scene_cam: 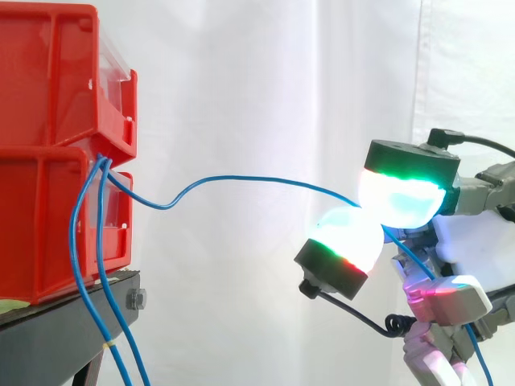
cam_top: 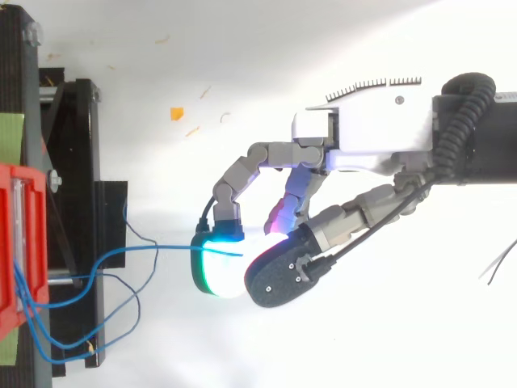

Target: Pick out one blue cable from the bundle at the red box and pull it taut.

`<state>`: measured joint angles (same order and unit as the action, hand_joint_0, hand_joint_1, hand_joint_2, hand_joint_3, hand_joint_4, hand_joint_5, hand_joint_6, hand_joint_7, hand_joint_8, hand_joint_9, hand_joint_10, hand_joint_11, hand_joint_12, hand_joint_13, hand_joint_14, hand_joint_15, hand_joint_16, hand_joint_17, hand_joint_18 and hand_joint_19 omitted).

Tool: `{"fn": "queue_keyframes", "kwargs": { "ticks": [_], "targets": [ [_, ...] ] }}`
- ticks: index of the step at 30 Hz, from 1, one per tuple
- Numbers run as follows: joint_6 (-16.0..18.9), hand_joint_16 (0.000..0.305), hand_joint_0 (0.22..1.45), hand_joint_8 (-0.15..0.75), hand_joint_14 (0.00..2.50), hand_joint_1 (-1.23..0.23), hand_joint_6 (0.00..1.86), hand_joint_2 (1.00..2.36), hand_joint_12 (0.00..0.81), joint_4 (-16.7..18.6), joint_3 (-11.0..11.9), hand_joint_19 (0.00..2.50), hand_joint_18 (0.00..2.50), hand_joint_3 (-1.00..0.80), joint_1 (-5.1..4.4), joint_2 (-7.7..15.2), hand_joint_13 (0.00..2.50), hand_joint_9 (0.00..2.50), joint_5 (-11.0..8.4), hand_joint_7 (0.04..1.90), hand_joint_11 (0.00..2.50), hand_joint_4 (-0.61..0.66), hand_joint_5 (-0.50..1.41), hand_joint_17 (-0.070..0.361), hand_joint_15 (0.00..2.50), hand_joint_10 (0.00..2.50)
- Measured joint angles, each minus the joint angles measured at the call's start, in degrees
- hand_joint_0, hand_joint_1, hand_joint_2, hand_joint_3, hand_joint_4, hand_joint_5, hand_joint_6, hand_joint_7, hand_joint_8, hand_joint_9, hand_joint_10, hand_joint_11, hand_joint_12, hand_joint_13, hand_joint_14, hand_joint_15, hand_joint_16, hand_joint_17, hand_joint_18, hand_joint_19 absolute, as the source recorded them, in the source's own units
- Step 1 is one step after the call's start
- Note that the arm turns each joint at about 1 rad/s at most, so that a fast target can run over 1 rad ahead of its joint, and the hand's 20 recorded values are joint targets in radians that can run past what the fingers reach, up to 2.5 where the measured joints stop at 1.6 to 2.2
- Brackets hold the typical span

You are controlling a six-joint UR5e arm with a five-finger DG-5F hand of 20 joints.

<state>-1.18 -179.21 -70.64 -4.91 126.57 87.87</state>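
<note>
Stacked red bins [scene_cam: 48, 153] at 9 o'clock, blue cable bundle [scene_cam: 98, 241] hanging toward 6. One blue cable [scene_cam: 241, 178] singled out: long axis near level, 9 to 3 o'clock, slack dip beside the bins. At 3, pinched between glowing pads [scene_cam: 398, 199] of the hand [scene_cam: 467, 241]. Likely failure: slip from the pads under tension, pinch depth hard to judge.

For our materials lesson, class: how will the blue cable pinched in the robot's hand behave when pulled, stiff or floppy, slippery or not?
Probably floppy: the blue cable dips and waves between the red box and the hand. Likely light: neighbouring cables hang limp. It may slip, being thin between rounded pads.
</note>
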Motion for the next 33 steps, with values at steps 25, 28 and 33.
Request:
{"fn": "queue_keyframes", "kwargs": {
  "ticks": [25, 28, 33],
  "targets": [
    [-0.2, 0.043, 0.60, 0.198, 0.02, -0.72, 0.91, 1.02, 0.294, 5.6, 0.0, 0.70, 0.75, -0.23, -0.02, 0.0, 0.88, 1.19, 0.02, 0.83, 0.87, -0.25, -0.11, 0.098, 0.56, 0.03],
    [-0.2, 0.044, 0.60, 0.203, 0.02, -0.72, 0.91, 1.02, 0.299, 5.6, 0.0, 0.70, 0.75, -0.23, -0.02, 0.0, 0.87, 1.18, 0.02, 0.82, 0.86, -0.25, -0.11, 0.098, 0.55, 0.03],
    [-0.2, 0.043, 0.61, 0.199, 0.02, -0.73, 0.91, 1.02, 0.298, 5.6, 0.0, 0.70, 0.74, -0.23, -0.02, 0.0, 0.87, 1.18, 0.02, 0.83, 0.88, -0.25, -0.11, 0.098, 0.54, 0.03]
  ]
}}
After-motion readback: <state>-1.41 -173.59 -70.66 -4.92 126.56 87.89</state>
